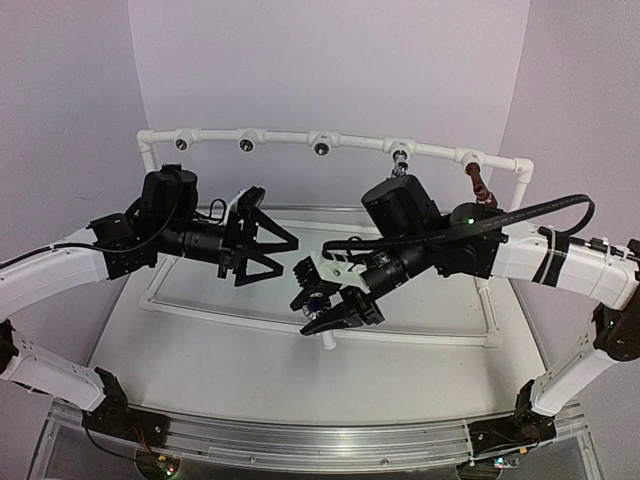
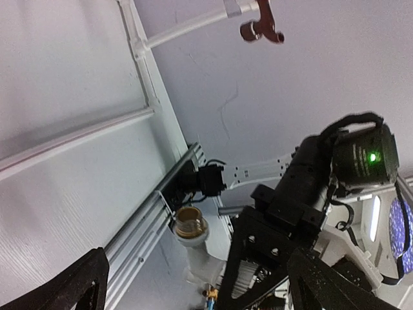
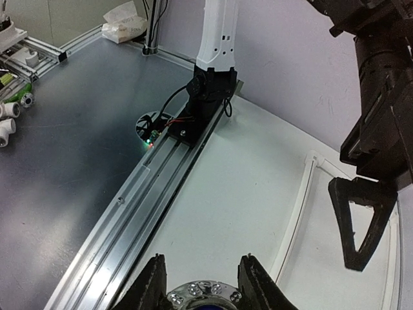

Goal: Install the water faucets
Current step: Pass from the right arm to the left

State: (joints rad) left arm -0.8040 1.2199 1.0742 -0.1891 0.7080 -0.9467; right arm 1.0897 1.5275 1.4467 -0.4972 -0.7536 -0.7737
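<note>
Starting with the sockets along the raised far rail of the white pipe frame [image 1: 285, 135]: finding three tee sockets [image 1: 247, 145] on the left, dark round holes facing out; finding the silver faucet [image 1: 400, 157] seated in the fourth socket, right of centre; finding the red-brown faucet [image 1: 480, 183] hanging from the fifth, near the far right corner, spout down, and showing also at the top of the left wrist view.

Gripping the grey-tipped faucet [image 1: 316, 300] with the right hand [image 1: 322, 312], clenched on it above the middle of the worktop [image 1: 250, 370], close over the frame's near rail and well apart from the far sockets; showing only a round grey end with a ring of small dots between the fingers [image 3: 158, 278] in the right wrist view; cannot tell the rest of its shape there.

Hovering just left of that with the left hand [image 1: 278, 250]: released, jaws spread wide, grasping nothing, pointing right.

Standing the frame on the white worktop; bolting both arm bases to an aluminium rail [image 1: 300, 440] along the near edge; closing in behind with pale lilac walls [image 1: 330, 60]; showing, past the near edge in the right wrist view, a dark grey surface [image 3: 64, 181] with loose white pipe fittings [image 3: 8, 119] at the left and a tissue pack [image 3: 126, 26] farther off.
</note>
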